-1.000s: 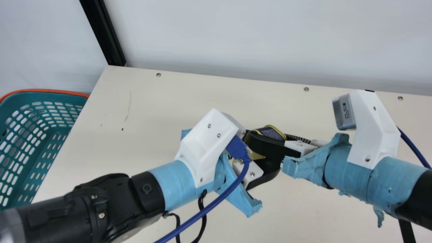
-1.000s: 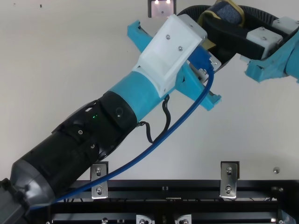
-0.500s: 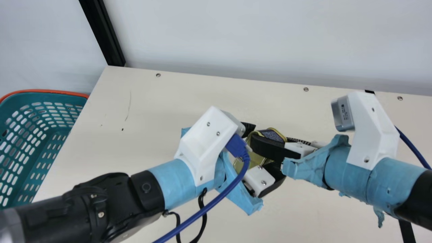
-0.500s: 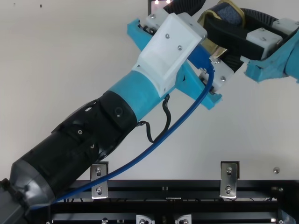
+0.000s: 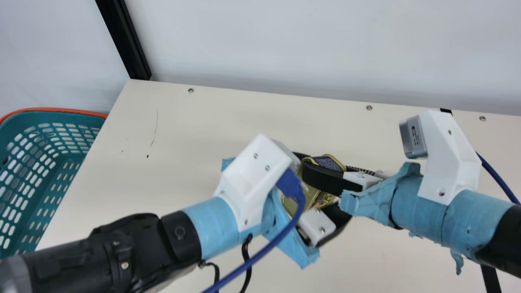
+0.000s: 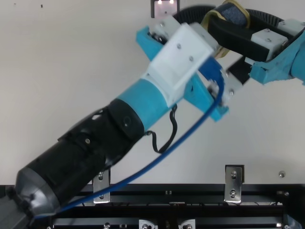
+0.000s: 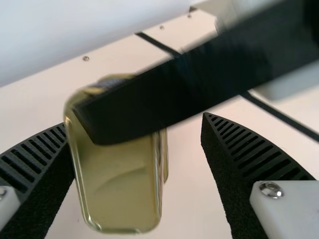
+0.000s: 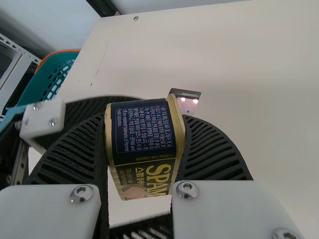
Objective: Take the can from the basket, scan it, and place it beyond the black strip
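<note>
The right end effector [image 8: 146, 121] pinches the can [image 8: 144, 172] over the table [image 5: 187, 126]; the left end effector [image 7: 135, 122], spread close by, could twist it loose by snagging its edge

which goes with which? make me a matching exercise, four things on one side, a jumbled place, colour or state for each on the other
1. can
2. left gripper
3. basket
4. black strip

A. teal with an orange rim
B. fingers spread open
C. flat on the table
D. held in the right gripper

1-D, 2-B, 3-A, 4-C
</note>
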